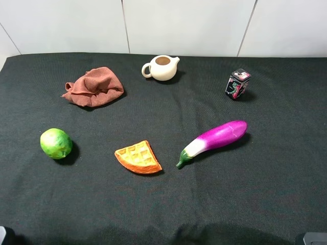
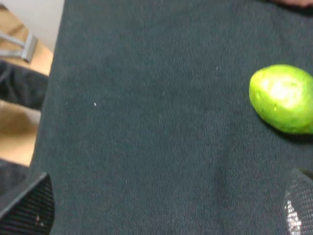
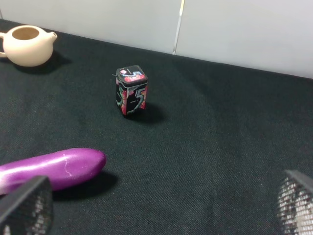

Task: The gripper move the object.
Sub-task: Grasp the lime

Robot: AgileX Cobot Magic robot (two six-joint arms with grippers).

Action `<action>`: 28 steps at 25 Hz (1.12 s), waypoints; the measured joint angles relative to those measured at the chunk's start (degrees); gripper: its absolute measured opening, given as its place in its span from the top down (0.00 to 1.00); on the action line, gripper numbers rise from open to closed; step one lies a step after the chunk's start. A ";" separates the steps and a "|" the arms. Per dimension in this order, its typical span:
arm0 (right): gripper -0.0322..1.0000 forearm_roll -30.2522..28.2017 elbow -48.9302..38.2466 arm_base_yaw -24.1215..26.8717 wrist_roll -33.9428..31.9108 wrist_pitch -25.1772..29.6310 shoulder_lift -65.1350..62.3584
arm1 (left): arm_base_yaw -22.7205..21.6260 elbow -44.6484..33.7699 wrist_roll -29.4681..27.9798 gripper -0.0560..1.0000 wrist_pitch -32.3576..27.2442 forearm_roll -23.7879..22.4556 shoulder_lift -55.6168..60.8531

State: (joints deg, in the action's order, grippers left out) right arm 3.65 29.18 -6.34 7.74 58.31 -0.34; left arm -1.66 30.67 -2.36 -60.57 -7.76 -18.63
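Observation:
The green lime-like fruit (image 1: 56, 143) lies on the black cloth at the left of the table, untouched. In the left wrist view the fruit (image 2: 283, 98) lies beyond and to one side of my left gripper (image 2: 164, 215). That gripper is open and empty, with only its two dark fingertips (image 2: 27, 208) showing. My right gripper (image 3: 161, 210) is also open and empty, hovering over the cloth near the purple eggplant (image 3: 54, 169). In the high view only dark bits of the arms show at the bottom corners.
A cream teapot (image 1: 162, 67) and a brown rag (image 1: 94, 87) sit at the back. A small printed tin (image 1: 237, 83) stands at the back right. The eggplant (image 1: 217, 139) and a waffle piece (image 1: 138, 157) lie mid-table. The table's left edge (image 2: 54, 98) is near the left gripper.

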 joint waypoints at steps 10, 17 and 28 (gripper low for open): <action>0.30 0.00 0.00 0.00 0.00 0.00 0.00 | 0.00 3.77 -7.69 0.01 3.98 0.00 -16.10; 0.30 0.00 0.00 0.00 0.00 0.00 0.00 | 0.00 4.41 -9.56 0.01 9.21 0.07 -29.47; 0.30 0.00 0.00 0.00 0.00 0.00 0.00 | 0.00 4.41 -1.51 0.01 18.21 7.13 -44.73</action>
State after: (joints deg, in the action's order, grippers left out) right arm 3.65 29.18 -6.34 7.74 58.31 -0.34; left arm -1.66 35.07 -3.88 -42.36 -0.62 -63.36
